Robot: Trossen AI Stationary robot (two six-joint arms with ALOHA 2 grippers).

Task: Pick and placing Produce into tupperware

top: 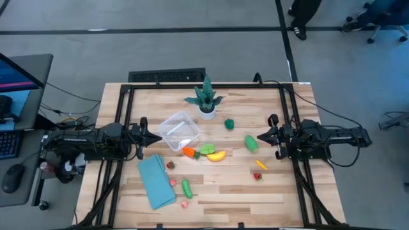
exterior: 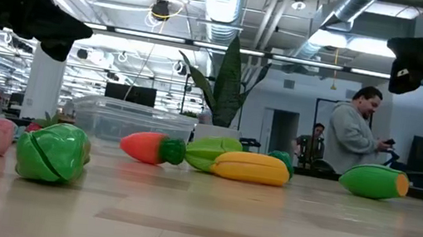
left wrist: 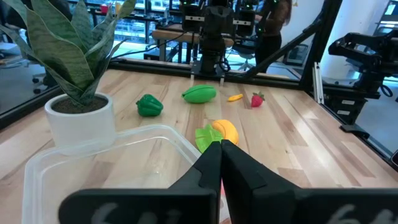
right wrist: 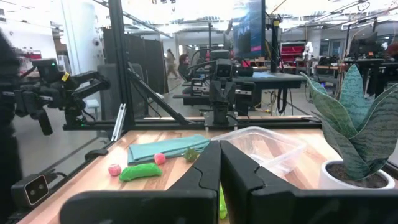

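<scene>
The clear tupperware (top: pixel 179 130) sits left of the table's centre, just in front of my left gripper (top: pixel 156 137), which is shut and holds nothing. Produce lies scattered on the wood: an orange carrot (top: pixel 189 152), a green leafy piece (top: pixel 206 149) and a yellow piece (top: pixel 216 155) beside the tupperware, a green pepper (top: pixel 229 124), a green oval piece (top: pixel 251 143), a strawberry (top: pixel 258 176), and a green cucumber (top: pixel 186 187) toward the near edge. My right gripper (top: pixel 259 137) hovers shut at the right, level, pointing toward the table's centre. The wrist views show each pair of fingers closed: left (left wrist: pixel 221 155), right (right wrist: pixel 219 152).
A spiky plant in a white pot (top: pixel 206 102) stands at the far middle. A folded light-blue cloth (top: pixel 156 181) lies near the front left, with small pink pieces (top: pixel 172 182) beside it. A black frame (top: pixel 204 86) borders the table. A person (exterior: pixel 352 131) stands in the room behind.
</scene>
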